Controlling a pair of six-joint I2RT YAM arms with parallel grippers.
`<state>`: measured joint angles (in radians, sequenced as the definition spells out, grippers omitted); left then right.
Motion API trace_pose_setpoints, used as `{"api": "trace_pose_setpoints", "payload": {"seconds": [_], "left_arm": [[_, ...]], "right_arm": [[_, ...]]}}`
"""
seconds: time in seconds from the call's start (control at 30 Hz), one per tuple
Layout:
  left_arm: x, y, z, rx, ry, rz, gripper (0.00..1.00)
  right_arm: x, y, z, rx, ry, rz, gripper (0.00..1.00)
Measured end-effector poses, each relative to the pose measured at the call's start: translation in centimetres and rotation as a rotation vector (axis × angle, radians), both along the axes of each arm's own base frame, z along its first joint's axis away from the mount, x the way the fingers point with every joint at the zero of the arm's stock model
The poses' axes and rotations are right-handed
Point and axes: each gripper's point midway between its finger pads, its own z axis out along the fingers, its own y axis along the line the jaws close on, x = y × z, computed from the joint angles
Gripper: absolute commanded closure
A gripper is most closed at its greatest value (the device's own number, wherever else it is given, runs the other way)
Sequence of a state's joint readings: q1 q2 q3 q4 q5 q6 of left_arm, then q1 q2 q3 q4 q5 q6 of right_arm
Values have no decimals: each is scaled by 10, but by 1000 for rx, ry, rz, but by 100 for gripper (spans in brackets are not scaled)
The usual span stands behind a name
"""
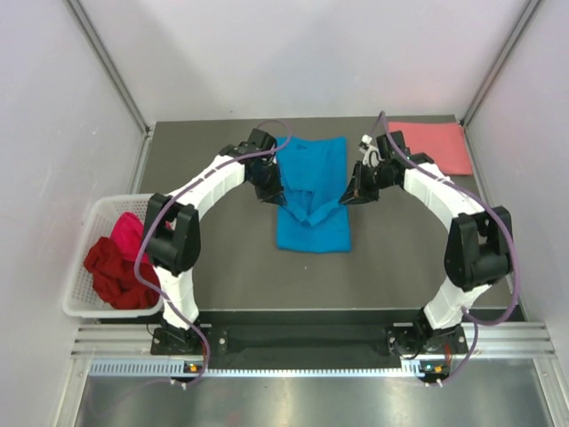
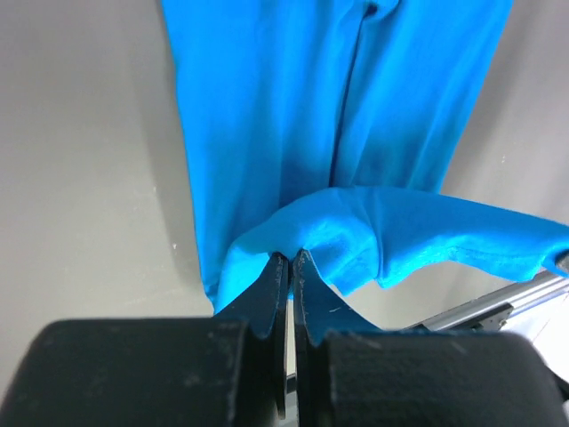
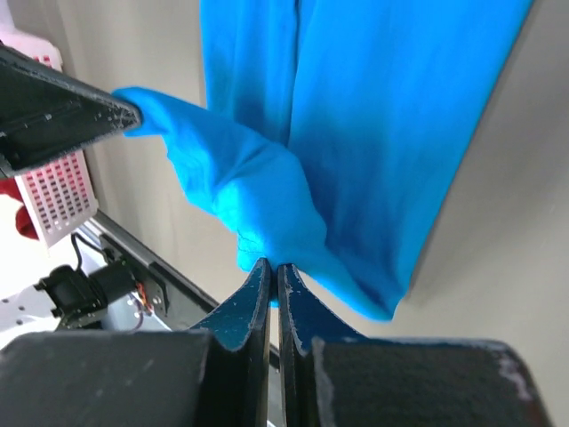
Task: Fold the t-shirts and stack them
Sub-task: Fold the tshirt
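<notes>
Grey tabletop — the blue t-shirt lies spread between left gripper and right gripper, each clamped on a lifted fold at its tips — uneven pulls could skew the crease or slip cloth free.

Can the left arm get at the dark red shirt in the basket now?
Probably not just now. The left gripper is shut on the blue shirt, so it would first have to let go. Otherwise the way looks free: the red shirt lies in the open basket beside that arm's base.
</notes>
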<state>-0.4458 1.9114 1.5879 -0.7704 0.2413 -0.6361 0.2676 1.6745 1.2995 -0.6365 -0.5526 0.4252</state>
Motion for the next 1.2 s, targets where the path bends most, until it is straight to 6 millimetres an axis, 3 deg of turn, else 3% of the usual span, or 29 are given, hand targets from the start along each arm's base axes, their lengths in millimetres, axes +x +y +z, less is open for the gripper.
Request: {"api": "trace_pose_setpoints", "payload": {"seconds": [0.37, 0.8, 1.2], "left_arm": [[56, 3, -7, -35, -2, 12, 100], [70, 10, -33, -42, 46, 24, 100], [83, 10, -46, -69, 62, 22, 100]], "right_arm": [[48, -7, -13, 7, 23, -20, 100], [72, -11, -45, 14, 93, -23, 100], [92, -11, -54, 23, 97, -31, 97]]}}
